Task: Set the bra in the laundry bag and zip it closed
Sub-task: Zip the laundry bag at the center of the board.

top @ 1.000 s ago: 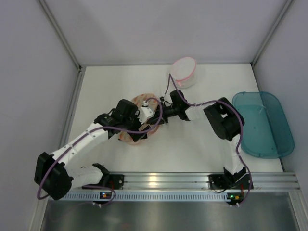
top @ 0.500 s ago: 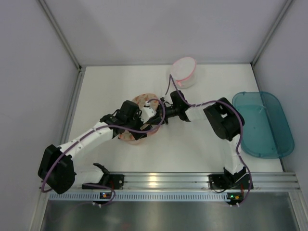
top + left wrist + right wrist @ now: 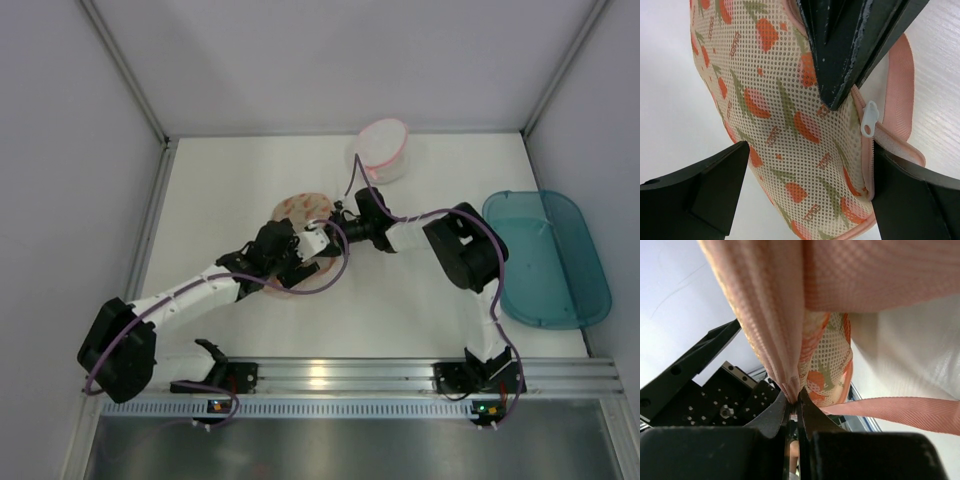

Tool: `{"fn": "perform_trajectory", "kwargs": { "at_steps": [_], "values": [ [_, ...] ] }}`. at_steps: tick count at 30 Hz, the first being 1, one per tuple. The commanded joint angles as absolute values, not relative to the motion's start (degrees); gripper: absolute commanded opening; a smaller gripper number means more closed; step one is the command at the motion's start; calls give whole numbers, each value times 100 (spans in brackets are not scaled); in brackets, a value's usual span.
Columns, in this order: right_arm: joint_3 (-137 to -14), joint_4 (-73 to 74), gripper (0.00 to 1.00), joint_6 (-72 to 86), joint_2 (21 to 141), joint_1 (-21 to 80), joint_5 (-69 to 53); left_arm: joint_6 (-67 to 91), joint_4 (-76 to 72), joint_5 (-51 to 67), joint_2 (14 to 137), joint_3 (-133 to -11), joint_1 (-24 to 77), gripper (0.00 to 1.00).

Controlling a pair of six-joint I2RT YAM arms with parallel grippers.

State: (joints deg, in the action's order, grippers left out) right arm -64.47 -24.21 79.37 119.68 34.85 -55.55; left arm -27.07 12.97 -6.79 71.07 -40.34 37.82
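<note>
Surface: white table (image 3: 230, 190), matte | Walls: plain pale grey panels (image 3: 340, 60) on three sides | Frame: aluminium corner posts (image 3: 125, 70) at the rear corners | Near edge: aluminium rail (image 3: 340, 375), brushed metal sheet (image 3: 350, 445) below | Light: even, soft-shadowed

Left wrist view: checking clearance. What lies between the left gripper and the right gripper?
Only the laundry bag, its printed mesh and white zip pull, as the left wrist view shows.
</note>
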Motion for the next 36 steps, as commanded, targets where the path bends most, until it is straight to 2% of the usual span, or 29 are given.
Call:
{"fn": "perform_trajectory", "kwargs": {
  "at_steps": [1,3,9,17,27,30,36],
  "values": [
    [-6407,-2804,0,8104,11936,3621,-5941,-3058,151,-1072,6908,-3762,3937,99],
    [-6399,-2804,0,8104,11953,3630,-5976,-3234,-437,-1256,6925,-3604,4112,99],
    [-6407,-2453,0,7788,11971,3683,-5985,-3418,-861,-1520,7014,-3516,4368,99],
    [-6398,-2039,0,7436,11944,3700,-5959,-4218,-984,-1758,6530,-3006,4395,99],
    [-6486,-1863,0,7313,11944,3718,-5968,-4210,-975,-2442,7058,-3129,4543,98],
    [-6574,-1689,0,7225,12006,3727,-5968,-3974,-582,-2392,6883,-3322,4736,99],
    [-6741,-1459,0,6926,12076,3709,-5950,-3419,1219,-1372,6461,-3779,4878,99]
  ]
}}
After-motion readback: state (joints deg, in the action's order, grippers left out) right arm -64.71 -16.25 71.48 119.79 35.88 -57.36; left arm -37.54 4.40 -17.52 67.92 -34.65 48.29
